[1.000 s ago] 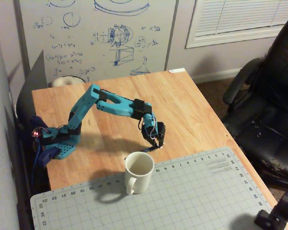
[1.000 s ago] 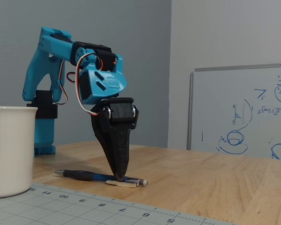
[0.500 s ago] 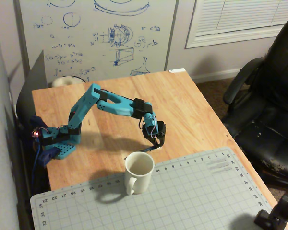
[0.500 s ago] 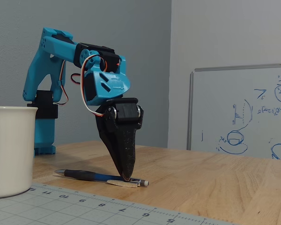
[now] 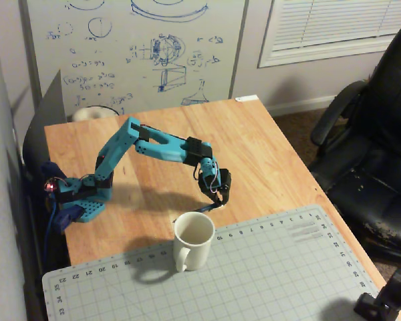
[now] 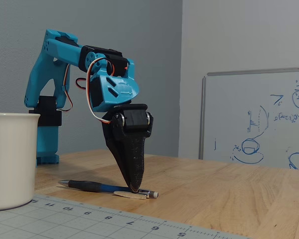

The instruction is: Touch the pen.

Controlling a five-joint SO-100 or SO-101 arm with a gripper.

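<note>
End effector (image 6: 135, 188) tip on pen (image 6: 97, 186) (mug (image 6: 12, 159) beside).

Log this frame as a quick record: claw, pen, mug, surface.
claw: closed to a point, aimed down, tip on or just at the pen in the low fixed view
pen: lying flat on the table, just past the mat edge
mug: white, upright on the mat, handle toward the camera in the high fixed view
table: wood
mat: grey grid, near edge
</note>
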